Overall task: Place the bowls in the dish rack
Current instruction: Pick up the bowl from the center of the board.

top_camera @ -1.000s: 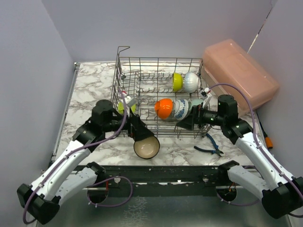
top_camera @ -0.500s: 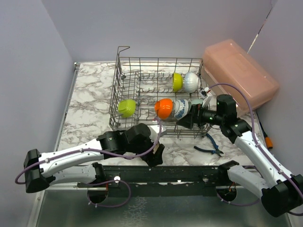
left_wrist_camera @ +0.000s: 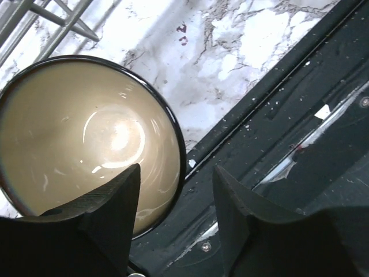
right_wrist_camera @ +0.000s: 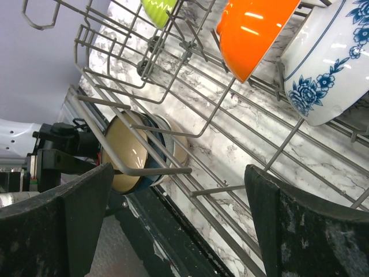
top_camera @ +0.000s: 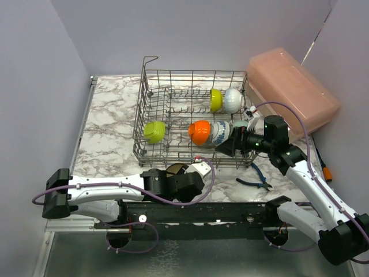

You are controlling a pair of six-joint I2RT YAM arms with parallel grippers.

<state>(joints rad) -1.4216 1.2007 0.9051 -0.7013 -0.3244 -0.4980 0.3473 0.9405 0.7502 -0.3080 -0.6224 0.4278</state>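
A beige bowl with a dark rim (left_wrist_camera: 86,144) sits on the marble just outside the front wall of the dish rack (top_camera: 173,153), near the table's front edge. My left gripper (left_wrist_camera: 176,168) straddles its rim, one finger over the inside and one outside, with a gap on each side. From above the beige bowl (top_camera: 174,169) is mostly hidden under the left gripper (top_camera: 181,176). In the rack stand a lime green bowl (top_camera: 154,131), an orange bowl (top_camera: 200,132), a blue-patterned bowl (top_camera: 219,133), a yellow-green bowl (top_camera: 215,99) and a white bowl (top_camera: 233,100). My right gripper (top_camera: 226,147) hangs open and empty at the rack's front right.
A pink translucent box (top_camera: 291,92) stands at the back right. Blue-handled pliers (top_camera: 253,182) lie on the marble by the right arm. A black rail (top_camera: 230,210) runs along the table's front edge. Grey walls close in both sides.
The left arm has dropped low along the table's front edge, and its jaws have narrowed around the beige bowl's rim. The right arm has barely moved.
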